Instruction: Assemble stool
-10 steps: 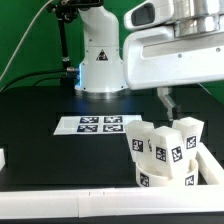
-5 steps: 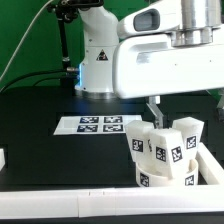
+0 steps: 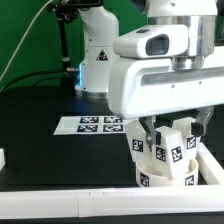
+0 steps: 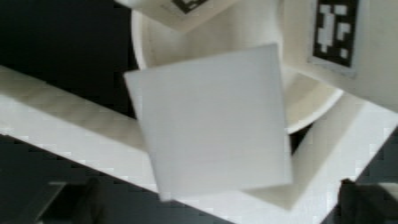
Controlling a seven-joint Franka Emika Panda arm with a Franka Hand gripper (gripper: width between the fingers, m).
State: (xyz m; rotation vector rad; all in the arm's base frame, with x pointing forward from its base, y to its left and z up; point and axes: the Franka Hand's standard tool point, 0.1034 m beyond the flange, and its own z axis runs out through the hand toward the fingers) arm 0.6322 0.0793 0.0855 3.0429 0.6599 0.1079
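Listing what we see on the black table [image 3: 40,120]: one gripper [image 3: 170,131], hanging low over the stool parts at the exterior view's right, its two fingers spread wide with the top of a white leg between them. One dark fingertip [image 3: 148,134] shows just above the parts; the other finger [image 3: 199,126] comes down between the legs at the cluster's left. We cannot tell whether either touches a part.

Stool parts: several chunky white legs [image 3: 160,152] with black-and-white square tags, standing bunched together on the round seat [image 3: 158,181], whose edge also carries tags. In the wrist view, one plain white leg face [image 4: 210,125] fills the middle, tilted, with the round seat [image 4: 317,100] behind it and a tagged leg [image 4: 334,28] beyond.

Low white wall pieces [image 3: 100,205] run along the near edge and beside the cluster.

Marker board [image 3: 88,124]: flat on the table, just beside the parts, toward the exterior view's left.

Robot base [image 3: 100,60]: behind, against the green backdrop [image 3: 25,35].
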